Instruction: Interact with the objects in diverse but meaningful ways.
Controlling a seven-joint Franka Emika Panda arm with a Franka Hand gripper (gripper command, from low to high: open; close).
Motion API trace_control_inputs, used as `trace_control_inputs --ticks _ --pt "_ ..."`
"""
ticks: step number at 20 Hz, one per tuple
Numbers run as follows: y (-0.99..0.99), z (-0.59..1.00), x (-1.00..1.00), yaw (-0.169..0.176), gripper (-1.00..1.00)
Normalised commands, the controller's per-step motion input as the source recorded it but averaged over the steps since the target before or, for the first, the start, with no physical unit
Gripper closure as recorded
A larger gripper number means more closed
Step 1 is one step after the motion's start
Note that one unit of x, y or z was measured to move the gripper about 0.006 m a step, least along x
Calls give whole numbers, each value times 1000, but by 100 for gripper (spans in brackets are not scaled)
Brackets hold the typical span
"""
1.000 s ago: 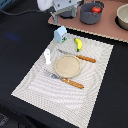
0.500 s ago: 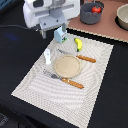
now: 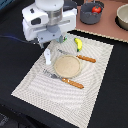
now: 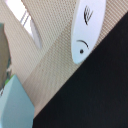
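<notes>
My gripper (image 3: 54,41) hangs over the far corner of the striped placemat (image 3: 95,95) at the exterior view's left. Its fingers show below the white hand, and they are open. The white toy fish (image 3: 47,56) stands just below it and also shows in the wrist view (image 4: 87,27). The pale blue milk carton (image 4: 14,106) shows at the wrist view's edge and is hidden behind the hand in the exterior view. The tan plate (image 3: 67,66) lies mid-mat between an orange-handled knife (image 3: 82,58) and fork (image 3: 70,81). The yellow banana (image 3: 78,45) lies beyond the plate.
A grey bowl (image 3: 88,18) holding the red tomato (image 3: 96,9) stands on the brown surface behind the mat. A second bowl (image 3: 122,17) is at the far right of the exterior view. A black tabletop (image 3: 15,65) surrounds the mat.
The arm has come from the back of the scene toward the mat's far corner and now covers the pale blue milk carton in the exterior view. The objects have not moved.
</notes>
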Motion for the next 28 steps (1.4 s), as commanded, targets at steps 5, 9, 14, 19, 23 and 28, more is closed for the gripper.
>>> trace_control_inputs --ticks 5,9,14,19,23,28 --pt "-255 -425 -474 -26 -100" --pt "-250 -234 -681 -43 -100" --pt "-243 -261 -679 -41 -100" --pt "-146 -354 -585 -32 -100" --pt "0 -309 -399 -27 -100" --pt "0 -304 -329 -21 -100"
